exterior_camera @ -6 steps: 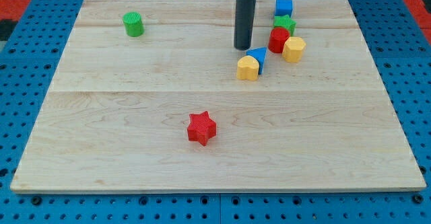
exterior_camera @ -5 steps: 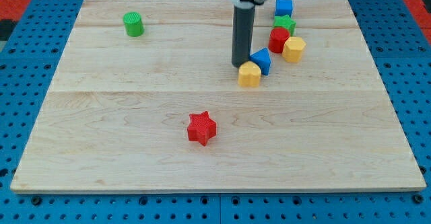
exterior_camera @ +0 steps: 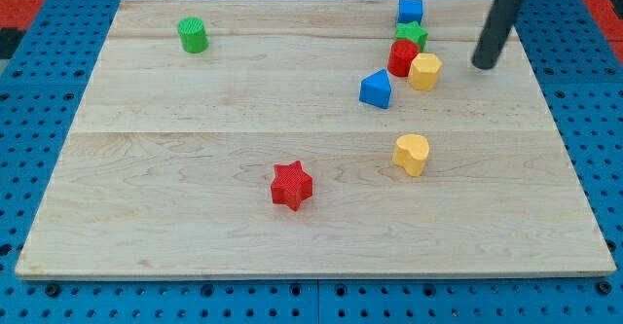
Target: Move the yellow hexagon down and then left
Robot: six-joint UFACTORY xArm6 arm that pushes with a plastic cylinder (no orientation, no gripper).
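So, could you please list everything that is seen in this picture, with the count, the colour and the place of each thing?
Cylinder: one, green, top left of the board.
Cube: one, blue, top right.
Green star: one, green, just below the cube.
Red block: one, red, below the green star, touching the yellow hexagon.
Yellow hexagon: one, yellow, at the red block's right.
Blue block: one, blue, wedge-like, left of and below the red block.
Yellow heart: one, yellow, alone, right of centre.
Red star: one, red, lower middle.
Board: one, light wood.
My tip: one, dark rod, right of the yellow hexagon, apart from it.
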